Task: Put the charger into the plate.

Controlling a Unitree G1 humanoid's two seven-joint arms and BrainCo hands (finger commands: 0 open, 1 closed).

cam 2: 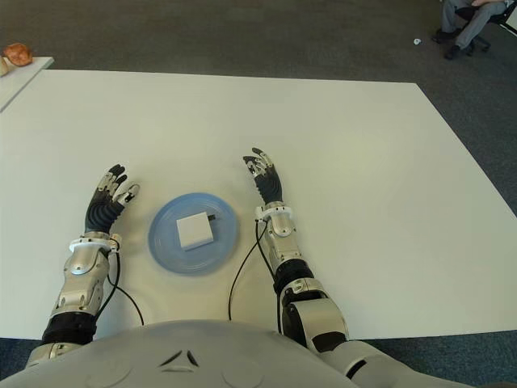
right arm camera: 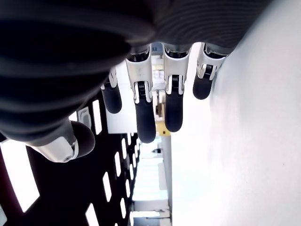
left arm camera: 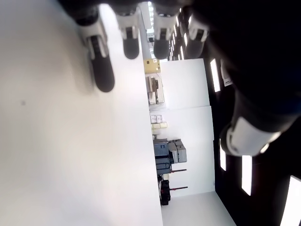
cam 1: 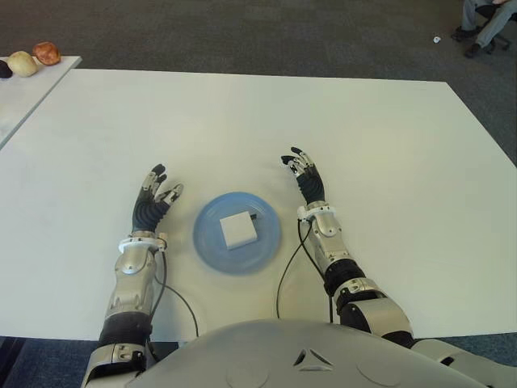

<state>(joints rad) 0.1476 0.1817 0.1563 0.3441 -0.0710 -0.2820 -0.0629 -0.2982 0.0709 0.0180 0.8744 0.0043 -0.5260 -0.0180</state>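
charger [cam 1: 238,229] seen lying in the plate [cam 1: 212,245] on the table [cam 1: 242,121].
left hand [cam 1: 153,200] and right hand [cam 1: 305,176] flank it, fingers spread, nothing held; food [cam 1: 47,53] is seen far left, fuller in the left eye view.

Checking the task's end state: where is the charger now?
The charger lies inside the blue plate on the table, between the open left hand and right hand.

you can't see the underside of the charger [cam 1: 239,229] or the part of the plate [cam 1: 212,246] beneath it, and the small dark stub at the charger's far right corner is too small to identify. at the far right corner of the head views a seated person [cam 1: 485,23] is cut off by the frame so only legs and shoes show, and the side table [cam 1: 32,87] at far left is clipped too, with its rounded items [cam 1: 47,52] too small to name. in each wrist view the dark hand fills much of the frame, leaving you fingers [right arm camera: 146,117] against the white table [cam 1: 388,162] and the room beyond.
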